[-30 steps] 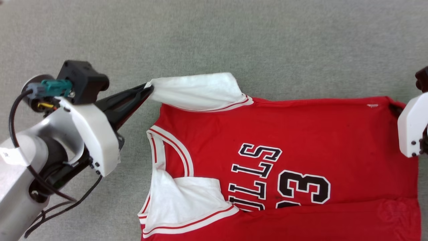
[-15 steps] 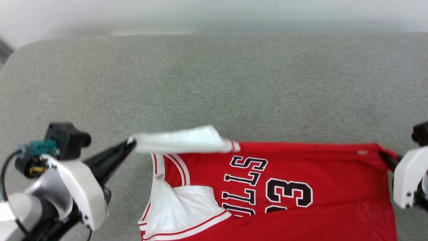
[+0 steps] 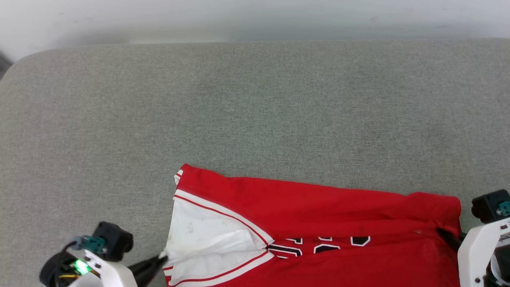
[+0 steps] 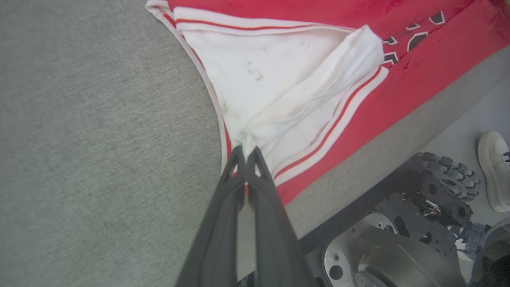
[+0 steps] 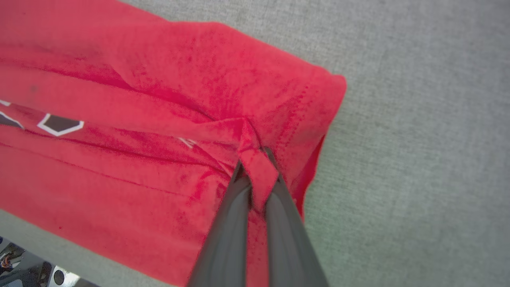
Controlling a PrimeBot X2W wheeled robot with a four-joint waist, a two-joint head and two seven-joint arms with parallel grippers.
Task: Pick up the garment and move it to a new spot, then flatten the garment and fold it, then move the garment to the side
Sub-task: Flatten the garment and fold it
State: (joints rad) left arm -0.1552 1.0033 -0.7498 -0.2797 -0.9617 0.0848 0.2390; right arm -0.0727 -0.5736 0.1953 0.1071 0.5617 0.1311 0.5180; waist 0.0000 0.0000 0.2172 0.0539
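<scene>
The garment (image 3: 318,203), a red jersey with white sleeves, lies along the near edge of the grey surface, its far half folded over toward me so that just a strip of black lettering shows. My left gripper (image 3: 161,257) is shut on the tip of the white sleeve (image 4: 279,91) at the garment's left end; in the left wrist view the gripper (image 4: 246,153) pinches that tip. My right gripper (image 3: 442,232) is shut on the red hem corner at the right end. In the right wrist view the gripper (image 5: 257,167) has a red fold (image 5: 257,167) bunched between its fingers.
Wide grey padded surface (image 3: 255,103) stretches beyond the garment to a pale wall at the back. In the left wrist view the surface's near edge, my wheeled base (image 4: 398,239) and a person's white shoe (image 4: 494,171) on the floor show at the lower right.
Both grippers have pulled the far edge of the garment toward me, folding it over its front; most of the lettering and number is now covered. The head camera tilted up earlier.
</scene>
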